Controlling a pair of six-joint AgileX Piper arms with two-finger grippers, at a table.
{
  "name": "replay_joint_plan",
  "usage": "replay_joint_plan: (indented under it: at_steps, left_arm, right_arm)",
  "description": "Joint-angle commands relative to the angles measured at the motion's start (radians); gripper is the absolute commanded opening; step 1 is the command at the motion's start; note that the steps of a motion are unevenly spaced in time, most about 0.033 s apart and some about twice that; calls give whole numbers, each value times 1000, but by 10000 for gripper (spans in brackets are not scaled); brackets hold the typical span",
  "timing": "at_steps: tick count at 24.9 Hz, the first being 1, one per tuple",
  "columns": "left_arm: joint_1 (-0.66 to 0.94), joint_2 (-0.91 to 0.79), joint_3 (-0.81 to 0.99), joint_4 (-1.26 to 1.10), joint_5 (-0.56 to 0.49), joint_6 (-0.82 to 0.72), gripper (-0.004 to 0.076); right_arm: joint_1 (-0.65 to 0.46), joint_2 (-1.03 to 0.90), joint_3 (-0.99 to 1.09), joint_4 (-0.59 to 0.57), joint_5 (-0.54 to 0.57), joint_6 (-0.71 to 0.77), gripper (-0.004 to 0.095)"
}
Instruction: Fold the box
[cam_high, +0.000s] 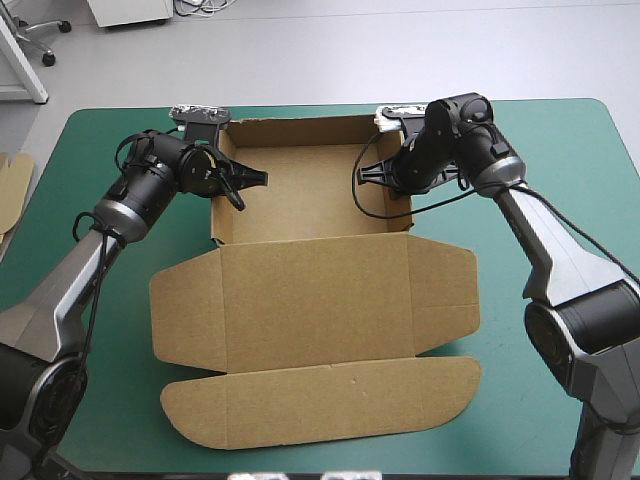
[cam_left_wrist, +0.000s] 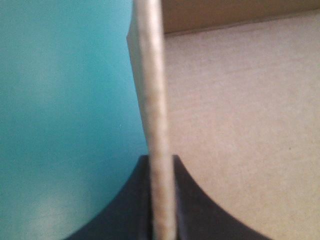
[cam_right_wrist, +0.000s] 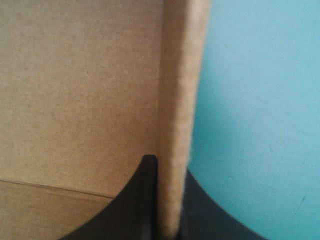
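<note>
High view: I see the brown cardboard box (cam_high: 315, 300) as an open tray, lid flat; left gripper (cam_high: 258, 179) and right gripper (cam_high: 364, 175) each clamp a wall.

More board (cam_high: 14, 187) lies beside the teal-green table (cam_high: 560, 140)

Setting: a robotics lab or test room, not a home or a shop. Evidence, high view:
- Work table (cam_high: 560, 130) under a teal-green cover fills the centre of the frame. The left arm (cam_high: 130, 195) and right arm (cam_high: 550, 250) enter from the lower corners, and a cut brown box (cam_high: 310, 290) lies on the table.
- Bare grey floor (cam_high: 400, 50) runs along the top.
- Castor base of an office chair (cam_high: 45, 35) at upper left.
- White cabinet (cam_high: 130, 10) and loose cables (cam_high: 205, 6) at the top edge.
- Spare board (cam_high: 12, 190) at the left edge.
</note>
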Motion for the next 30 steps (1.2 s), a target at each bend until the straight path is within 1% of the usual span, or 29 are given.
replay_joint_plan:
  at_steps: [1,4,8,12,13,16,18,19,22,25,27,30]
  left_arm:
    - [-13,-43,-41,17,8,23,-14]
    - [-13,-21,-41,22,51,23,-14]
    - [-13,12,-41,6,68,25,-14]
    - [-13,53,-41,-3,130,27,-14]
    - [-13,64,-41,-20,148,35,-14]
    - [-13,79,-41,-38,157,44,-14]
    - [-5,79,-41,-41,183,62,-14]
    - [15,79,-41,-78,198,82,-14]
    - [61,79,-41,-146,205,117,-14]
    - [86,79,-41,-205,210,140,-14]
    - [84,79,-41,-208,201,156,-14]
    - [84,79,-41,-236,178,162,-14]
  right_arm:
    - [15,-59,-34,42,12,-17,-18]
    - [25,-59,-34,42,13,-17,-18]
    - [28,-59,-34,19,13,-17,-18]
    - [28,-60,-27,-4,13,-17,-18]
    - [28,-60,-19,-10,13,-17,-18]
    - [26,-65,46,-32,15,-31,-18]
    - [26,-77,98,-61,13,-45,-18]
    - [26,-88,107,-94,13,-45,-18]
    - [19,-100,107,-106,13,-48,-18]
    - [15,-105,107,-84,13,-48,-18]
    - [15,-106,107,-50,13,-48,-18]
    - [17,-106,107,-60,13,-50,-18]
